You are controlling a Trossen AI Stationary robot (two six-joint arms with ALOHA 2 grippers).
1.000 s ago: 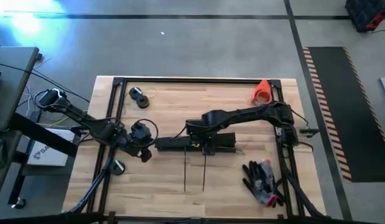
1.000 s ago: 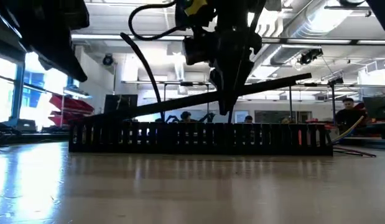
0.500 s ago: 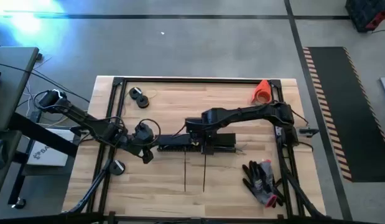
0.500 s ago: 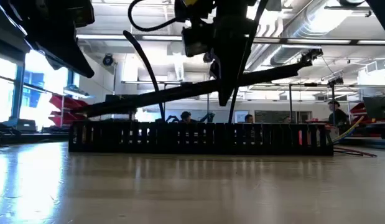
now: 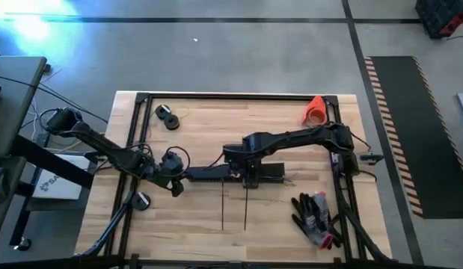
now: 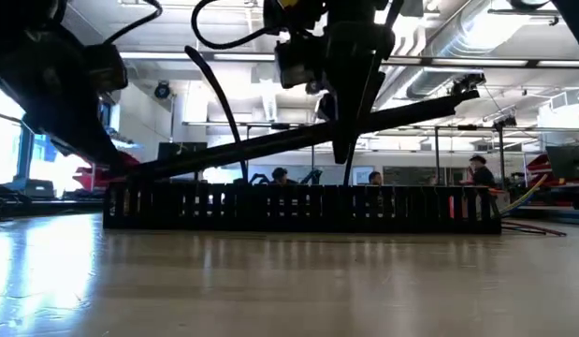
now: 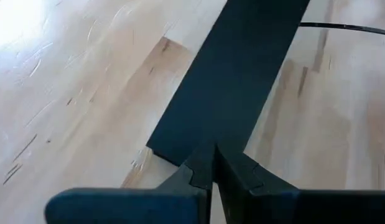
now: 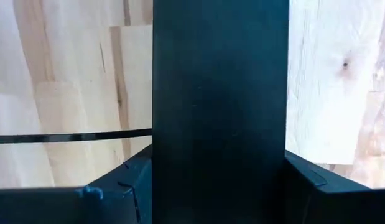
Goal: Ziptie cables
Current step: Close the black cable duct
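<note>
A long flat black strip (image 6: 298, 136) hangs slanted above a slotted black cable duct (image 6: 298, 208) that lies mid-table. Its left end is low and its right end (image 6: 462, 89) is high. My left gripper (image 5: 179, 170) is shut on nothing, its fingertips resting on top of the strip's left end. My right gripper (image 5: 244, 170) is shut on the strip near its middle, above the duct (image 5: 265, 173). A few thin cables (image 6: 537, 225) trail onto the table at the duct's right end. Two thin black zip ties (image 5: 233, 205) stick up from the duct. My left gripper presses on the strip's left end (image 7: 192, 152) from above with its two closed fingers, which come slanting down from the table's left and point along the strip. That end hangs low, just above the duct's left end. My right gripper holds the strip by its two long edges (image 8: 156, 155), one finger (image 8: 133, 177) on each side, across the strip. The fingers come from above, pointing down. The strip is clear of the duct here and tilts up toward the table's right.
An orange cone (image 5: 315, 110) stands at the far right corner. Black gloves (image 5: 315, 213) lie at the near right, and two black rolls (image 5: 167, 116) at the far left. A black frame (image 5: 238, 96) runs round the table's edges. People move in the room behind.
The strip has tipped more steeply: its right end has risen and its left end has stayed low at the duct. My left gripper has come down onto that end and slightly toward the right. My right gripper has kept its hold near the middle.
</note>
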